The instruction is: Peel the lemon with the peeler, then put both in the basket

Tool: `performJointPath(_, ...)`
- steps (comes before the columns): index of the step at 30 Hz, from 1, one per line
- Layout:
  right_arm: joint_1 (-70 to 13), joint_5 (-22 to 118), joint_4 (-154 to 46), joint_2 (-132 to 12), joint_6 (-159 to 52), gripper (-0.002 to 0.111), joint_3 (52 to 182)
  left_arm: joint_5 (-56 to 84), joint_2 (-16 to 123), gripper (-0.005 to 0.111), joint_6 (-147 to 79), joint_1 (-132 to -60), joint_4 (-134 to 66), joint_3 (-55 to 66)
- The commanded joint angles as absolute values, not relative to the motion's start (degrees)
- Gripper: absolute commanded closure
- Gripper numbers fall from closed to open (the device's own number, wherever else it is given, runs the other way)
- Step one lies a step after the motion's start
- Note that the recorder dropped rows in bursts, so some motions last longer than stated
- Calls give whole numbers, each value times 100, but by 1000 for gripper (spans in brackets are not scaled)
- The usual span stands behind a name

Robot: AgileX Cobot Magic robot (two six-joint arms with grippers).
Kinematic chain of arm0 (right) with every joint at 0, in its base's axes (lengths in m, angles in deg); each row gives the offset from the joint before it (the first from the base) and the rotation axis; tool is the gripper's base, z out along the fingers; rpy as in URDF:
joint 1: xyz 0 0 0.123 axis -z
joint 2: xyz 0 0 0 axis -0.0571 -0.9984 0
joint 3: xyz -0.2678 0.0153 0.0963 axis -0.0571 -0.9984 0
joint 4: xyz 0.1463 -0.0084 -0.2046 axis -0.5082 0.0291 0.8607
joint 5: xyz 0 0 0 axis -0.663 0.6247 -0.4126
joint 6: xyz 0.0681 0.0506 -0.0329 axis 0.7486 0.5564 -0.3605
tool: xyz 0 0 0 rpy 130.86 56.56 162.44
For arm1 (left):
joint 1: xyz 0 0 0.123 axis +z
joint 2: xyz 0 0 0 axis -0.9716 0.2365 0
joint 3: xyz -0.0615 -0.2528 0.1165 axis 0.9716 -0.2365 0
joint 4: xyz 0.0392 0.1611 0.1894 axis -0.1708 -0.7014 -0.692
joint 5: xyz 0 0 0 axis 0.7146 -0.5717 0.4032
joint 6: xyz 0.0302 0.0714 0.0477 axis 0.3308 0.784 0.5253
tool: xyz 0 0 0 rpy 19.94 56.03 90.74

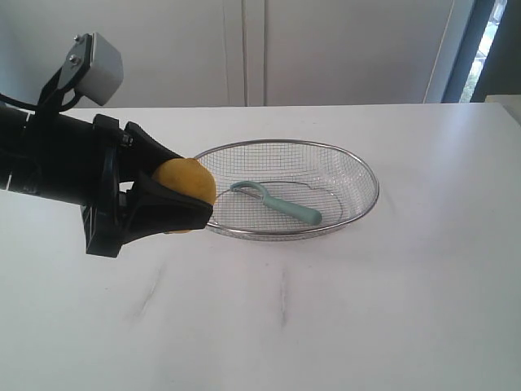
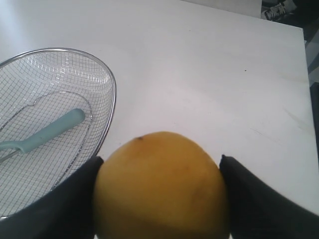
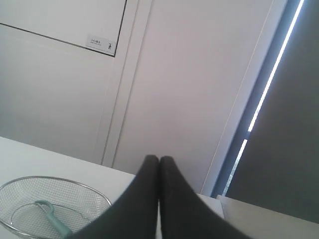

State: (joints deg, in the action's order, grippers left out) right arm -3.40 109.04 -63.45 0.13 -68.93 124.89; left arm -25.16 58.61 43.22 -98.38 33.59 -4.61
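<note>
left claw (image 1: 198,184) pinches the yellow lemon (image 1: 191,175) between its two black fingers, holding it off the white worktop (image 1: 366,309) right at the left end of the wire mesh basket (image 1: 286,142) as the exterior view shows it. the teal-handled peeler (image 1: 285,204) lies inside the basket on the mesh floor. right claw (image 3: 159,164) has its fingers pressed together on nothing, raised above the worktop with the basket below it.
</note>
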Motion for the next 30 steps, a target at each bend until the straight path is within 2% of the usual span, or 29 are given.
performJointPath(1,-308,10428,-6327,64,-6877,108,11998,-2645,5842,107,4322,-9841,3497,-439)
performJointPath(7,-308,9635,-6317,105,-6877,108,11110,-2645,5842,107,4322,-9841,3497,-439)
performJointPath(15,-308,8492,-6317,485,-6877,108,9320,-2645,5842,107,4322,-9841,3497,-439)
performJointPath(24,-308,8445,-6328,1197,-6877,108,7477,-2645,5842,107,4322,-9841,3497,-439)
performJointPath(30,-308,8050,-6338,1197,-6888,108,7188,-2619,5842,107,4322,-9841,3513,-439)
